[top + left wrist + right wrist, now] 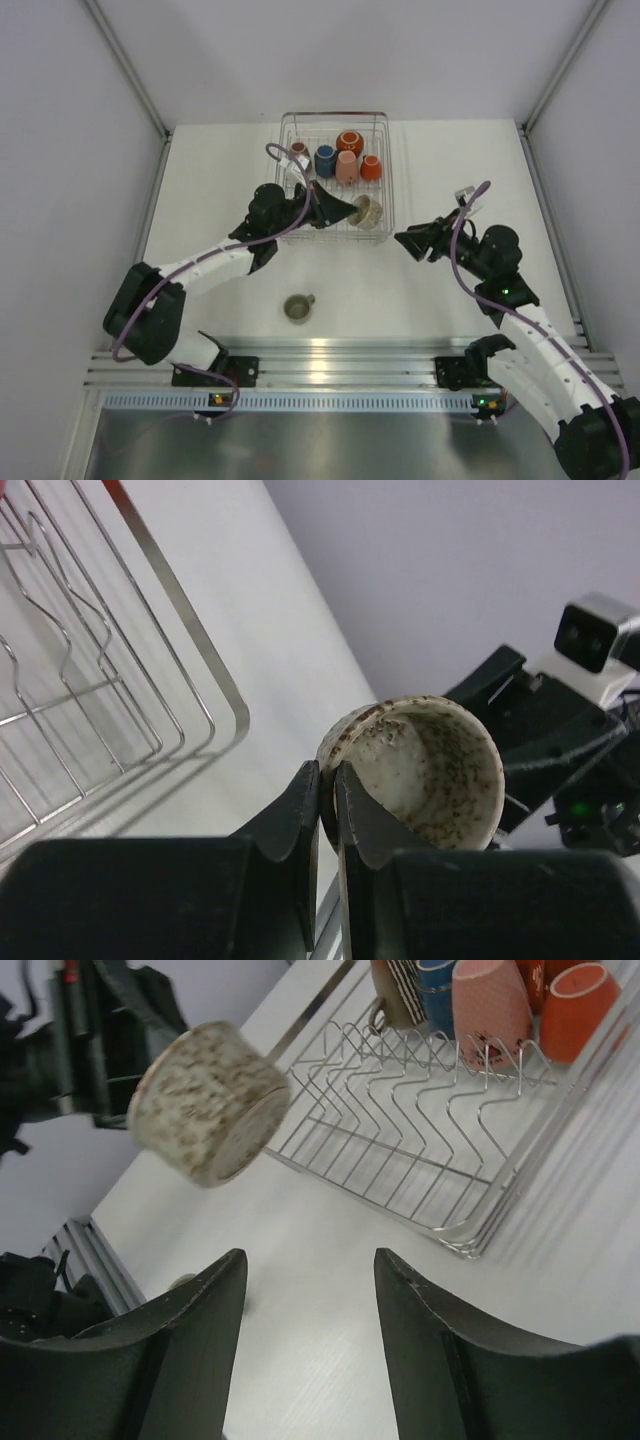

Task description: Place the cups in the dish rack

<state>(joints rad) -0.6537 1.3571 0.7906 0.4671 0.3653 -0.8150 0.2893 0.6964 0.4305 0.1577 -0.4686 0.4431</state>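
My left gripper (345, 210) (326, 772) is shut on the rim of a speckled beige cup (367, 212) (425, 770) (207, 1100). It holds the cup in the air on its side, over the near right corner of the silver wire dish rack (290, 125) (190, 630) (400, 1150). Several cups stand upside down at the rack's far end: dark (298, 150), blue (325, 160), pink (347, 167) (490, 1005) and two orange (349, 141) (371, 167). An olive cup (298, 307) stands upright on the table. My right gripper (405, 240) (310, 1255) is open and empty, just right of the rack.
The right arm (540, 730) and its wrist camera (595, 635) sit to the right of the held cup. White walls enclose the table on three sides. The metal rail (330, 370) with both arm bases runs along the near edge.
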